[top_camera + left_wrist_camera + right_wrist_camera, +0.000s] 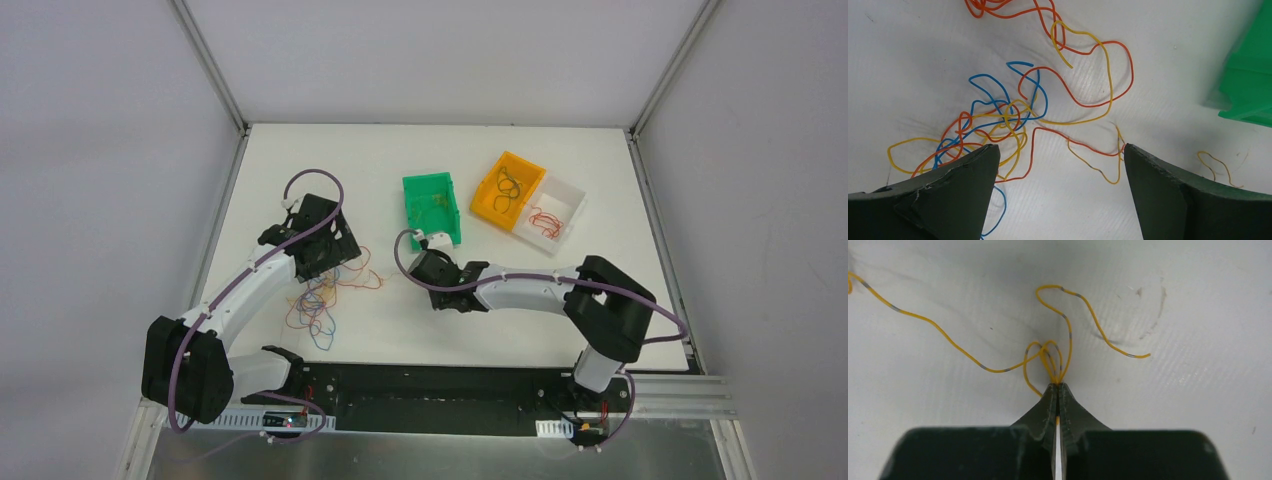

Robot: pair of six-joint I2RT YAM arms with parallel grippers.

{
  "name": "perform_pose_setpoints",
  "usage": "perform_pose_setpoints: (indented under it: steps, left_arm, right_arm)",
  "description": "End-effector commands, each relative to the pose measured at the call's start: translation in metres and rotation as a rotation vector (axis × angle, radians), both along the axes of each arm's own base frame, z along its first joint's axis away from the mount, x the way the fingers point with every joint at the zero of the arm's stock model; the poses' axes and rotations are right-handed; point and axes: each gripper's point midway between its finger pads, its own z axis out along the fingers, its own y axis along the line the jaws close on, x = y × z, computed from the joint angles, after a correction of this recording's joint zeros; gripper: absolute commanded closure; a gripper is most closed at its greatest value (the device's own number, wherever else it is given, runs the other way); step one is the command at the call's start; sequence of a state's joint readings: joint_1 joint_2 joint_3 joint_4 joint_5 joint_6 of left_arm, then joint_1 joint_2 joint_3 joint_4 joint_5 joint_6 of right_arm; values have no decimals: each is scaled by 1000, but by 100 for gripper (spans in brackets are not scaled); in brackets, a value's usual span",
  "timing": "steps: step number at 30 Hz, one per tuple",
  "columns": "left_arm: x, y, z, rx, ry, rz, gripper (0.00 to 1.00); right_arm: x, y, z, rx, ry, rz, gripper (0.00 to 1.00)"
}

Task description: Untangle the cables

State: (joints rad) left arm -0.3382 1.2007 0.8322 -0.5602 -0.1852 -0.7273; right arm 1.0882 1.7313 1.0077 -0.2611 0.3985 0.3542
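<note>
The thin yellow wire strand with grey bands (948,342) is nipped only at a small loop, at the very tips of the right gripper (1057,386), so it may slip free on lifting; a strand this fine gives the pads little to bite on. One end runs off the left of the right wrist view, and I cannot tell whether it is clear of the pile. If it is caught there, a pull could drag the heap or tighten a knot. Further off, the loose tangle of orange, blue and yellow wire cables (998,117) lies on the white table (400,325) just ahead of the left gripper (1060,150). Its strands cross many times, and closing there would likely take several colours at once.

The right gripper is closed tight, fingers meeting, with the yellow strand's loop pinched between them, low over the table. The left gripper is spread wide and holds nothing, its fingertips either side of the tangle's near edge; whether they touch a strand I cannot tell. Beyond both sit the green plastic bin (432,205), the orange plastic bin (508,188) and the white bin (555,215), the last two holding a few strands
</note>
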Motion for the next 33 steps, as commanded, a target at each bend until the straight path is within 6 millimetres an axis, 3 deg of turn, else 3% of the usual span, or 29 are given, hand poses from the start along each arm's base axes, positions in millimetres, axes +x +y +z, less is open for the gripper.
perform_pose_setpoints:
  steps: [1,10,17,20,23,26,30,33]
  left_arm:
    - [8,-5,9,-44,-27,22,1]
    - [14,-17,-23,-81,60,57,1]
    - [26,-17,-41,-71,98,131,1]
    - [28,-9,-46,-36,95,180,6]
    - [29,3,-49,9,73,245,18]
    - [33,6,-55,37,79,240,43]
    - [35,1,-64,40,99,182,100]
    - [29,6,-67,55,81,176,100]
  right_arm:
    - [5,-19,17,18,-88,-34,100]
    - [3,-24,59,176,-181,-23,100]
    - [-1,-20,70,243,-191,4,100]
    - [5,-32,75,227,-228,-56,100]
    - [10,-46,87,239,-283,-113,100]
    - [11,-59,101,292,-323,-157,100]
    - [18,-86,121,344,-388,-249,100]
    - [24,-115,129,360,-400,-344,100]
